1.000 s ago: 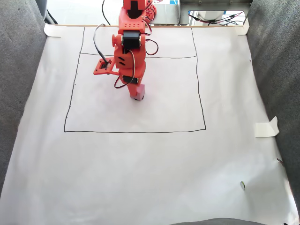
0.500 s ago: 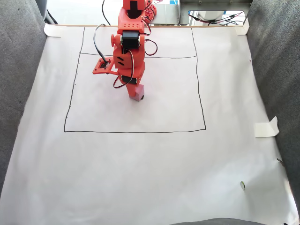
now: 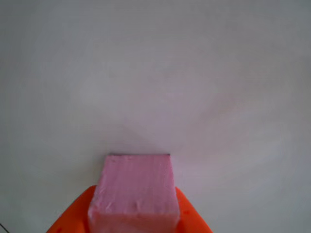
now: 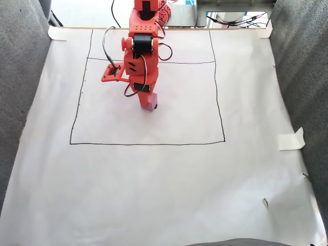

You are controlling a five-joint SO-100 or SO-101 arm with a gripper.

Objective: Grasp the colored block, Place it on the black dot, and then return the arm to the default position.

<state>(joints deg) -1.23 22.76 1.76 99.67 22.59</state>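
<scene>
The colored block (image 3: 136, 184), a pale pink cube, sits low in the other view with an orange finger (image 3: 73, 218) at each side. My gripper (image 3: 134, 194) has begun to open around it. In the fixed view the orange arm (image 4: 141, 56) reaches down from the top centre. There the gripper (image 4: 146, 99) has the block (image 4: 149, 103) between its fingers at the white paper, inside the drawn square. A sliver of the black dot (image 4: 156, 105) peeks out at the block's right edge; the rest of it is hidden under the block.
White paper (image 4: 164, 184) covers the table, with a thin black square outline (image 4: 148, 143) drawn on it. Grey fabric walls (image 4: 20, 92) rise on both sides. A piece of tape (image 4: 291, 139) sits at the right edge, and cables and electronics (image 4: 230, 18) lie behind the arm.
The gripper has shifted a little with the block, which now rests over the dark dot. Between half a second ago and now almost nothing has moved.
</scene>
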